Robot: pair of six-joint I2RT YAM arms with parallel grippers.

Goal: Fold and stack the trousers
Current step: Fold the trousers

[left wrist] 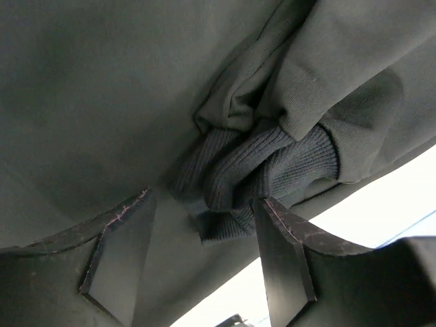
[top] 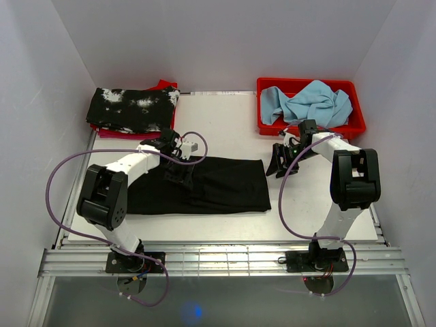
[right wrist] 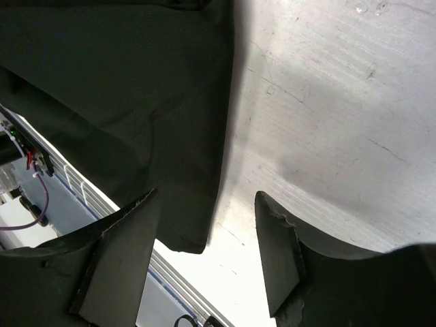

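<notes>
Top external: trousers (top: 204, 185) folded long on table (top: 225, 129); my left gripper (top: 178, 172) over them, right gripper (top: 281, 162) just off right end.
Left wrist: fingers (left wrist: 122, 259) spread, empty; ribbed cuff (left wrist: 272, 163) bunched ahead, may fold in lumpy.
Right wrist: fingers (right wrist: 279, 259) spread, empty; cloth edge between them, thin grab could slip.

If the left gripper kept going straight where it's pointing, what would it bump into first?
Probably the trousers: their bunched ribbed cuff lies straight ahead of the left gripper, jaws open. How near is unclear.
</notes>
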